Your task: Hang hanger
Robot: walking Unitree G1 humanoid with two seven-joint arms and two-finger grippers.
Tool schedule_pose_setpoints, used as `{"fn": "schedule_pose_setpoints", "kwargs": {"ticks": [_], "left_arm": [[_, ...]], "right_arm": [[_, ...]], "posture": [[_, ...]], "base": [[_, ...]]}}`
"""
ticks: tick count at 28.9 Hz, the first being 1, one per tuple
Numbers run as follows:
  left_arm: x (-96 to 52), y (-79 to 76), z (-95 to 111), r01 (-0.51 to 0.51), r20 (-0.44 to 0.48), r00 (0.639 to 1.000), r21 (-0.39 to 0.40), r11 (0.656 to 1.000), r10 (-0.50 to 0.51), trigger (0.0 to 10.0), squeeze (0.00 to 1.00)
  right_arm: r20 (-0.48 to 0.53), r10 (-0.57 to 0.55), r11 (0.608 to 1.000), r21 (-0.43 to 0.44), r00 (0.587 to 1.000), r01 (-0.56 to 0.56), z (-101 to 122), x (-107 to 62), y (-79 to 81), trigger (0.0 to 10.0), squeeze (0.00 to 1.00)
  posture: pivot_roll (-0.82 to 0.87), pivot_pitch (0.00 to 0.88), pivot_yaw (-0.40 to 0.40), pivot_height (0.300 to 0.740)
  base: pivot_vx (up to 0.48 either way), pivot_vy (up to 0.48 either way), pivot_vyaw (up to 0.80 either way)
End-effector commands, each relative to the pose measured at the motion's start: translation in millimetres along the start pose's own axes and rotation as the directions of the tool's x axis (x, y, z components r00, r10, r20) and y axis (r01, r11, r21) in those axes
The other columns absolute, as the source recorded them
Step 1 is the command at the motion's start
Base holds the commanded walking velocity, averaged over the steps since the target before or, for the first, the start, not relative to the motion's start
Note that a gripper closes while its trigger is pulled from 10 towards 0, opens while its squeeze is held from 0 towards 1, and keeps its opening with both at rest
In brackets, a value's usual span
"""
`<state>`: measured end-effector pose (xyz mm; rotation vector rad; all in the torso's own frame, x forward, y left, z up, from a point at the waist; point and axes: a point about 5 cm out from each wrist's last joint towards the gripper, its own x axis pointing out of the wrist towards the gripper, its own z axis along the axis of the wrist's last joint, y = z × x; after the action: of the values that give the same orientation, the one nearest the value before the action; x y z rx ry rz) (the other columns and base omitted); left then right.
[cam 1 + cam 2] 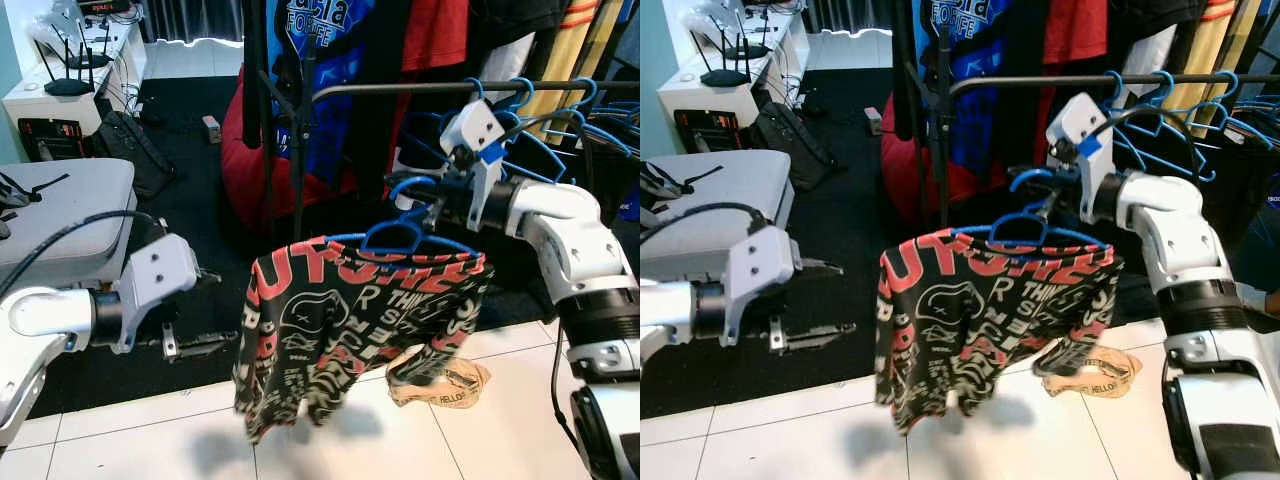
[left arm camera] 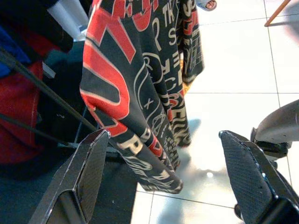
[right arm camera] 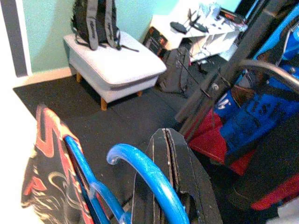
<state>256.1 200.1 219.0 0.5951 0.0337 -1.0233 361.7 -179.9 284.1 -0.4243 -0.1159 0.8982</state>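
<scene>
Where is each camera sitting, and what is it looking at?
Left eye view: head, looking down at the shirt on the blue hanger; both arms show.
Right eye view: head too, same scene.
Left wrist view: along the open left gripper toward the shirt.
Right wrist view: along the right gripper, shut on the hanger.
All share the shirt.

Large red letters reading roughly "UTOHE" are printed across the chest of the black shirt (image 1: 990, 310), with white fragments such as "THIN" and "ST" below; the full wording cannot be made out. "HELLO" is read on the crumpled brown paper bag (image 1: 1095, 372). The blue garment (image 1: 325, 60) bears partly hidden white lettering.
</scene>
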Motion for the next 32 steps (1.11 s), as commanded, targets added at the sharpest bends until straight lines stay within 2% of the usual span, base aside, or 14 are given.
{"fn": "schedule_pose_setpoints", "kwargs": {"ticks": [1,2,5,12,18,19,24,25,26,27,28,30,31,32], "left_arm": [[5.6,-1.0,10.9,-0.002,0.080,0.997,-0.001,1.000,0.002,10.0,1.00],[14.2,0.1,21.2,-0.029,0.159,0.987,-0.007,1.000,0.029,10.0,0.00],[37.7,6.6,37.7,-0.150,0.294,0.942,-0.053,0.987,0.159,10.0,0.00],[64.5,7.3,39.8,-0.287,0.352,0.868,-0.222,0.932,0.351,10.0,0.00],[68.5,1.5,30.8,-0.320,0.311,0.870,-0.232,0.918,0.382,10.0,0.00],[68.4,10.1,25.8,-0.404,0.266,0.845,-0.251,0.880,0.464,10.0,0.00],[64.3,24.8,18.6,-0.560,0.197,0.756,-0.298,0.773,0.624,10.0,0.00],[64.3,24.8,18.6,-0.560,0.197,0.756,-0.298,0.773,0.624,10.0,0.00],[61.5,25.7,17.4,-0.572,0.192,0.740,-0.323,0.754,0.644,10.0,0.00],[56.7,28.0,16.7,-0.592,0.183,0.710,-0.367,0.717,0.680,10.0,0.00],[49.3,32.7,16.0,-0.624,0.166,0.660,-0.422,0.658,0.733,10.0,0.00],[33.8,40.1,10.7,-0.724,0.075,0.560,-0.439,0.532,0.825,10.0,0.00],[33.8,40.1,10.7,-0.724,0.075,0.560,-0.439,0.532,0.825,10.0,0.00],[31.5,40.4,7.9,-0.749,0.036,0.539,-0.438,0.498,0.842,10.0,0.00]], "right_arm": [[0.041,0.020,1.000,-0.008,0.999,-0.020,5.3,-0.6,0.8,0.0,0.00],[0.069,0.045,0.999,0.007,0.997,-0.045,8.0,2.9,4.3,0.0,0.00],[0.103,0.008,0.998,0.059,0.995,-0.014,11.3,14.2,3.7,0.0,0.00],[0.189,-0.122,0.974,0.212,0.974,0.081,22.5,35.9,1.1,0.0,0.00],[0.259,-0.187,0.946,0.307,0.948,0.103,31.9,50.6,2.9,0.0,0.00],[0.280,-0.164,0.945,0.321,0.946,0.068,33.2,60.2,11.6,0.0,0.00],[0.341,-0.130,0.924,0.383,0.931,-0.012,37.1,72.8,25.4,0.0,0.00],[0.341,-0.130,0.924,0.383,0.931,-0.012,37.1,72.8,25.4,0.0,0.00],[0.369,-0.107,0.915,0.399,0.923,-0.054,38.5,74.9,30.9,1.4,0.00],[0.395,-0.069,0.914,0.392,0.916,-0.100,39.6,76.6,38.9,10.0,0.00],[0.412,-0.049,0.911,0.392,0.910,-0.128,39.7,78.0,44.4,10.0,0.00],[0.421,-0.055,0.907,0.400,0.905,-0.131,38.0,80.6,47.6,10.0,0.00],[0.421,-0.055,0.907,0.400,0.905,-0.131,38.0,80.6,47.6,10.0,0.00],[0.421,-0.060,0.908,0.399,0.905,-0.126,37.5,80.5,46.8,10.0,0.00]], "posture": [[0.02,0.032,-0.049,0.740],[0.02,0.031,-0.048,0.740],[0.01,0.030,-0.045,0.740],[0.01,0.036,-0.044,0.740],[0.01,0.039,-0.049,0.740],[0.01,0.039,-0.051,0.740],[0.01,0.044,-0.053,0.740],[0.01,0.044,-0.053,0.740],[0.01,0.047,-0.057,0.740],[0.02,0.046,-0.059,0.740],[0.02,0.046,-0.060,0.740],[0.02,0.043,-0.057,0.740],[0.02,0.043,-0.057,0.740],[0.02,0.043,-0.058,0.740]], "base": [[0.000,0.000,0.00],[0.000,0.000,0.00],[0.000,0.000,0.00],[0.000,0.000,0.00],[0.000,0.000,0.00],[0.000,0.000,0.00],[0.000,0.000,0.00],[0.000,0.000,0.00],[0.000,0.000,0.00],[0.000,0.000,0.00],[0.000,0.000,0.00],[0.000,0.000,0.00],[0.000,0.000,0.00],[0.000,0.000,0.00]]}}
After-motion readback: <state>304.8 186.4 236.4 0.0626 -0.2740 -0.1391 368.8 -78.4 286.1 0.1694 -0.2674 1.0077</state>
